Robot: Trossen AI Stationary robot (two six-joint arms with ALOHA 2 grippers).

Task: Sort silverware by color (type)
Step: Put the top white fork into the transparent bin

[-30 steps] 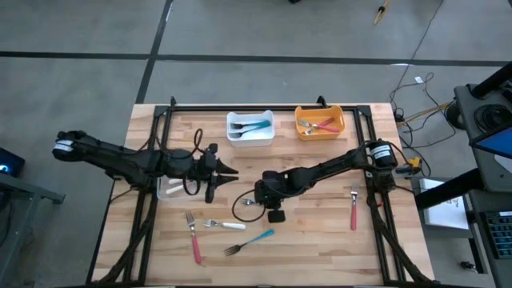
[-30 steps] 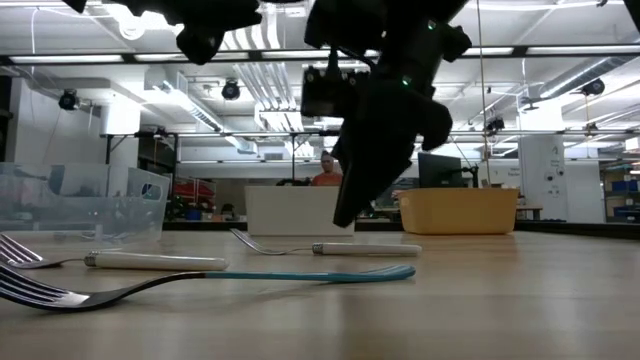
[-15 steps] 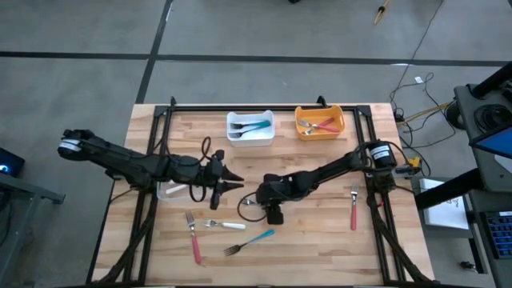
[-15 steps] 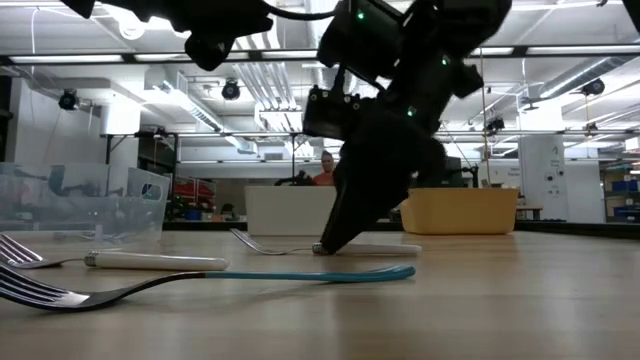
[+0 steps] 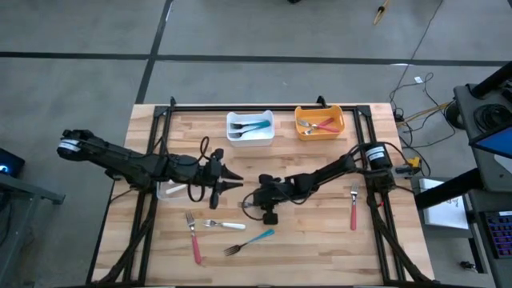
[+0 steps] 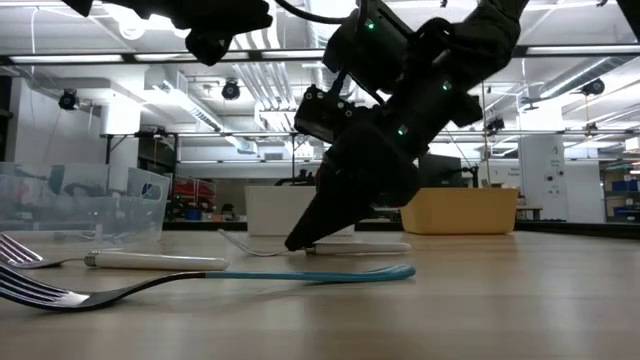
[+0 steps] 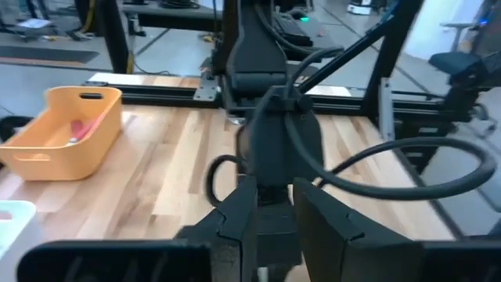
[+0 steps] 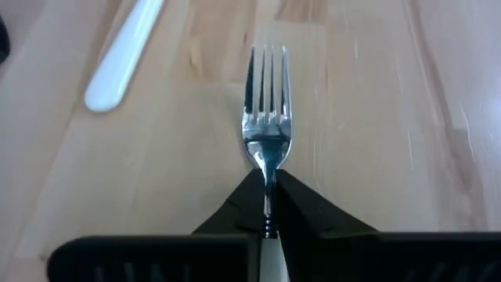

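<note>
My right gripper (image 5: 253, 203) is low at the table's middle, shut on a white-handled fork (image 8: 266, 102) that lies flat, tines pointing toward the left edge. My left gripper (image 5: 230, 178) hovers open just left of it, above the table. Loose on the near table lie a red-pink fork (image 5: 194, 237), a white-handled piece (image 5: 225, 225) and a teal fork (image 5: 250, 240). Another red-pink fork (image 5: 353, 210) lies by the right edge. My right gripper pinches the fork at its thin neck (image 8: 268, 176), where the metal head meets the white handle, between both fingers. The fingers (image 6: 305, 240) slant down from the table's right side and lie along the fork. The fork's head (image 6: 240, 243) and handle (image 6: 375, 245) rest on the table.
A white bin (image 5: 250, 126) holding teal pieces and an orange bin (image 5: 320, 122) holding red-pink ones stand at the far edge. A clear bin (image 5: 171, 190) sits under my left arm. A black frame rail (image 5: 264, 106) borders the table.
My right gripper has come down from above the white-handled fork to the table and shifted toward the left edge, tipping to a flatter slant, and now has the fork's neck between its fingers. My left gripper has moved a little toward the right edge.
</note>
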